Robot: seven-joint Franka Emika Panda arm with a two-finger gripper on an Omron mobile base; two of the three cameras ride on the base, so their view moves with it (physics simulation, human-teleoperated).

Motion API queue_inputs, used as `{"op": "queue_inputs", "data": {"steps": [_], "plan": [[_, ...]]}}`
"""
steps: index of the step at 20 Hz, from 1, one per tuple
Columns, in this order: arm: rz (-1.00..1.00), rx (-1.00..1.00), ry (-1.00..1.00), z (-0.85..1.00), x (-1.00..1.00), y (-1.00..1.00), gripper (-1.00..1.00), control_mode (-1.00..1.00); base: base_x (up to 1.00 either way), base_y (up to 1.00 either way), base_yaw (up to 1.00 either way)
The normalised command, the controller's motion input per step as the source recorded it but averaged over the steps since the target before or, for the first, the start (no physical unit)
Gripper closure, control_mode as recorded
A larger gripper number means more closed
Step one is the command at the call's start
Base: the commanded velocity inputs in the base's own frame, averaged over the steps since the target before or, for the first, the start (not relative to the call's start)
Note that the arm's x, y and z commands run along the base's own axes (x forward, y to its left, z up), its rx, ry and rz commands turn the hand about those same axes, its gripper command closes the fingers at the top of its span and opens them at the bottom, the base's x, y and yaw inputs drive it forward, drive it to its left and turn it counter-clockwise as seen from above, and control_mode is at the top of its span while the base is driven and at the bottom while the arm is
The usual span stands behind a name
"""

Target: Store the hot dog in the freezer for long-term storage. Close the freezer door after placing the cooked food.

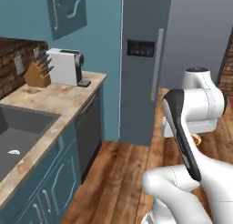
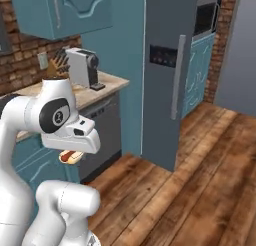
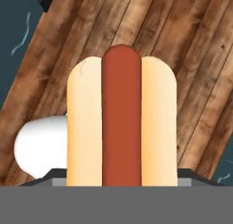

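Hung beneath the gripper (image 2: 71,152) over the wooden floor (image 3: 182,45), clear of any support: the hot dog (image 3: 121,118), pinched across its width, bun halves either side of the red sausage. Judged clamped on it, since nothing else bore it up.

Looked light and soft, with a bun that would dent under a hard squeeze and a smooth sausage that might slide out lengthwise. Best taken across the bun's two outer flanks near the middle, gently, so the halves pressed the sausage in rather than splitting open. Seemed held nearer one end here, so liable to droop or swing on a fast move. Called for slow carrying and a low release onto a shelf.

Stood well apart from the hot dog, across the floor: the freezer door (image 1: 139,91), with its black dispenser panel (image 1: 140,48) and long silver handle (image 1: 157,66).

Hidden or doubtful:
- Could not make out the fingertips at all, because the bun covered them in the hand view and the hand's own body did in the right base view.
- Could not tell how deep the grip sat on the bun.
- Could not tell whether the freezer door was shut or ajar, as no pale inner shelves were visible.
- Showed in the left base view as a mere sliver of tan behind the arm.
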Motion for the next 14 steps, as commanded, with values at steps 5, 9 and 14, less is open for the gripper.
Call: {"op": "queue_inputs", "data": {"steps": [5, 9, 14], "plan": [[0.0, 0.0, 0.0, 0.0, 0.0, 0.0, 1.0, 1.0, 0.42, -0.42, -0.71], [0.0, 0.0, 0.0, 0.0, 0.0, 0.0, 1.0, 1.0, 0.89, -0.05, -0.45], [0.0, 0.0, 0.0, 0.0, 0.0, 0.0, 1.0, 1.0, 1.0, -0.43, -0.31]]}}
